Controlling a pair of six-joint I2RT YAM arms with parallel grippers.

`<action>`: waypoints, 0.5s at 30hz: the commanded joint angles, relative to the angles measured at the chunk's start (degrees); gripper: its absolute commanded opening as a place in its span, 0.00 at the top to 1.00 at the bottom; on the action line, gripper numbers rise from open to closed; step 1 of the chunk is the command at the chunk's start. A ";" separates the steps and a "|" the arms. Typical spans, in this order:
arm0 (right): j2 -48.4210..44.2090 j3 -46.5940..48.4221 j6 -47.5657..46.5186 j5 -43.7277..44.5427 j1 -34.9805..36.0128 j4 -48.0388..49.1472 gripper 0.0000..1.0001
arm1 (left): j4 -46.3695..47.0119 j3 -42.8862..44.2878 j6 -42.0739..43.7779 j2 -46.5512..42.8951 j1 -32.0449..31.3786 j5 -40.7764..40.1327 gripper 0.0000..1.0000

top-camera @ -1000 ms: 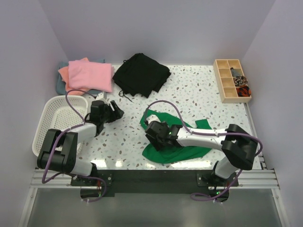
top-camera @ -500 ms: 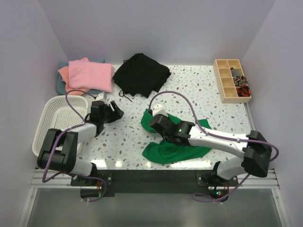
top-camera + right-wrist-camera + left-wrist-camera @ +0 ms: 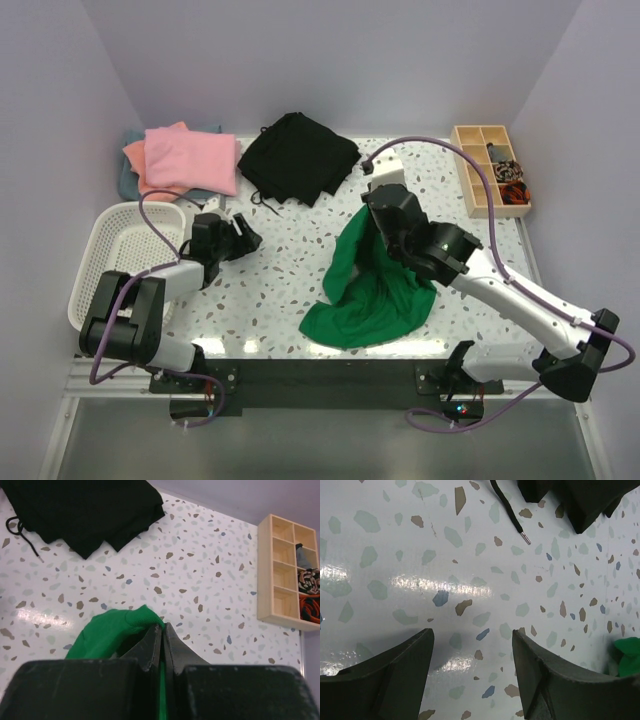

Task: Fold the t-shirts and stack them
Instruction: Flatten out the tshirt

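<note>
The bright green t-shirt (image 3: 372,290) hangs bunched from my right gripper (image 3: 372,212), which is raised over the table's middle right. In the right wrist view that gripper (image 3: 163,628) is shut on a ribbed edge of the green t-shirt (image 3: 112,630). The shirt's lower part lies crumpled on the table. My left gripper (image 3: 245,236) sits low at the left, open with only bare table between its fingers (image 3: 472,636); a corner of the green shirt (image 3: 629,652) shows at its far right. A folded pink t-shirt (image 3: 190,158) lies on salmon-orange (image 3: 132,152) and grey-teal (image 3: 126,182) ones at the back left.
A black garment (image 3: 298,155) with a drawstring (image 3: 510,511) lies at the back centre. A white mesh basket (image 3: 108,252) stands at the left edge. A wooden compartment box (image 3: 490,170) with small items sits at the back right. The table is speckled terrazzo.
My right gripper shut on the green shirt and lifted it up and toward the back right, pulling the cloth off the table. The left arm stayed still.
</note>
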 commanded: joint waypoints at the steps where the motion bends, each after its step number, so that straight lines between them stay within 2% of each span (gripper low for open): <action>1: -0.21 4.47 -4.54 0.34 -1.53 1.45 1.00 | 4.55 0.10 1.04 0.21 -0.19 1.93 0.31; 6: 2.68 9.49 -6.13 -0.72 -2.15 1.89 1.00 | 8.15 0.97 1.56 1.26 -0.80 10.19 0.30; 9: 4.97 14.14 -8.76 -3.09 -2.41 2.51 1.00 | 8.60 2.55 1.83 2.32 -2.38 11.87 0.29; 15: 12.78 32.32 -11.13 -9.85 -2.50 -2.05 1.00 | 8.33 4.66 0.95 5.22 -3.09 11.87 0.29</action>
